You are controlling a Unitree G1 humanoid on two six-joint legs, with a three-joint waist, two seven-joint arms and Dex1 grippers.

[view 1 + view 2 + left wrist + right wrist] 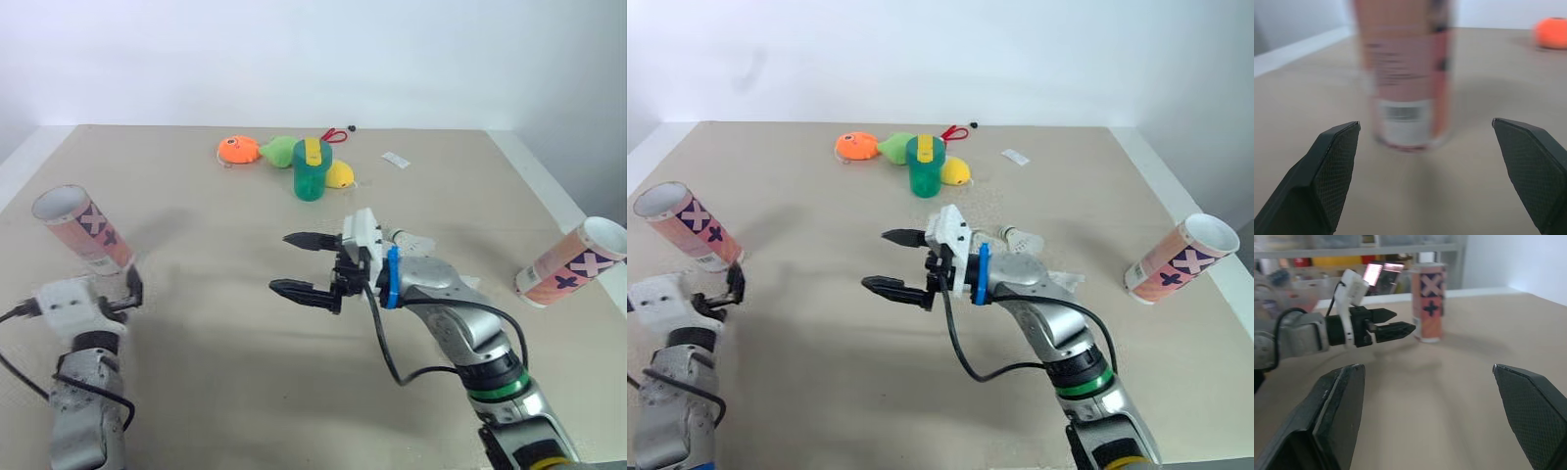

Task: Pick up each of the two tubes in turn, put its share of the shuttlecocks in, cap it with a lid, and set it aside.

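Two tubes: left tube point(83, 227) mid-left, right tube point(573, 262) mid-right.
Left gripper point(1425, 125): jaws open; left tube still ahead, slightly left of centre.
Right gripper point(279, 262): jaws open.

Far across the beige surface point(196, 245), a green plastic cup with a yellow top strip point(312, 176) stands between a light-green soft toy point(279, 151) and a yellow rounded object point(340, 174). A round orange toy point(238, 150) lies leftmost.
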